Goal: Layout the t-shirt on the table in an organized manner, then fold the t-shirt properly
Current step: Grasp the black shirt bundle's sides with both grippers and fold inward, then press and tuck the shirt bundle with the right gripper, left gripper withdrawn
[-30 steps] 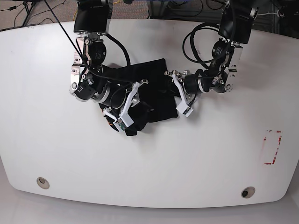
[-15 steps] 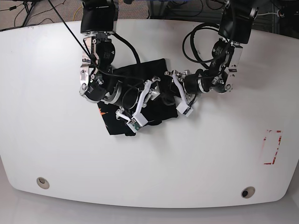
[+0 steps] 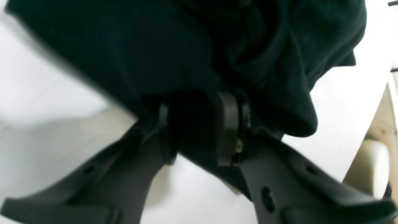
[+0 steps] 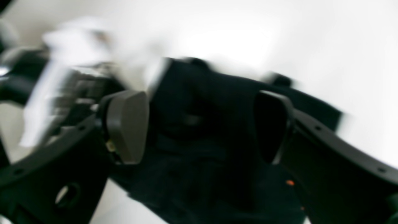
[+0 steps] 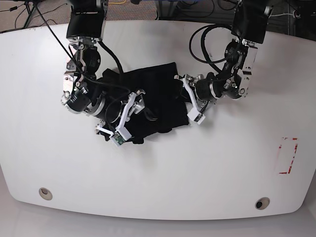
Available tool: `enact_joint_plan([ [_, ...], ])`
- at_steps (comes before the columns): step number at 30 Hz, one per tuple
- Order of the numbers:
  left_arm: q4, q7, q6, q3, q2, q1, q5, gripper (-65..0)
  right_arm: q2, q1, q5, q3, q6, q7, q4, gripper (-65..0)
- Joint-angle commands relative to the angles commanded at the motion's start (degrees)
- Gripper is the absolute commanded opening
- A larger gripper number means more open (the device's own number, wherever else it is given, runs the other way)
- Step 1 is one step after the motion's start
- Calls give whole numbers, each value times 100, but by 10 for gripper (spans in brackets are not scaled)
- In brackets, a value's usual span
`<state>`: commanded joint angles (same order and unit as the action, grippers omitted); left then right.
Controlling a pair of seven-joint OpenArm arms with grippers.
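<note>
You had the crumpled black cloth t-shirt [image 5: 153, 98] bunched mid-way on the white tabletop [image 5: 59, 163], the left gripper [image 3: 194, 130] pinching one edge as an anchor, I judge, while the right gripper [image 4: 199, 127] hung spread over the opposite side.

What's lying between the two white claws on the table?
The bunched black t-shirt fills the stretch between the right gripper and left gripper; the base view shows it. The left wrist view shows cloth between the left one's pads.
</note>
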<state>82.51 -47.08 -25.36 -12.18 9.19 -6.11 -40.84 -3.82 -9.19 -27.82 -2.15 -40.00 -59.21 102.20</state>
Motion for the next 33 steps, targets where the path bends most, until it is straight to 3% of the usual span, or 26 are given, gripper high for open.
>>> enact_joint_plan([
  [3,316,0,0,273,44,18,-334,-471,9,-44,360,229,0,290,-53,-152],
  [10,818,-18,0,949,519,255,-949,-471,167,-413,1266,967,0,695,-334,-151],
  [14,888,-18,0,1292,905,440,-1204,-471,334,-633,1846,993,0,870,-668,-152],
  [17,888,-18,0,1618,1169,589,-1319,-471,396,-695,2189,1002,0,1266,-985,-154],
  [24,888,-18,-44,2295,1407,993,-1336,-471,396,-747,2532,1002,0,1785,-1697,-157],
  [28,879,-26,-492,2646,1468,1222,-1310,-472,387,-712,2593,1002,0,2066,-1978,-263],
  [30,853,-26,-668,2734,1477,1292,-1301,-472,378,-712,2593,993,0,2207,-2136,-355],
  [33,853,-26,-791,2796,1477,1398,-1292,-472,308,-712,2585,993,0,2347,-2312,-545],
])
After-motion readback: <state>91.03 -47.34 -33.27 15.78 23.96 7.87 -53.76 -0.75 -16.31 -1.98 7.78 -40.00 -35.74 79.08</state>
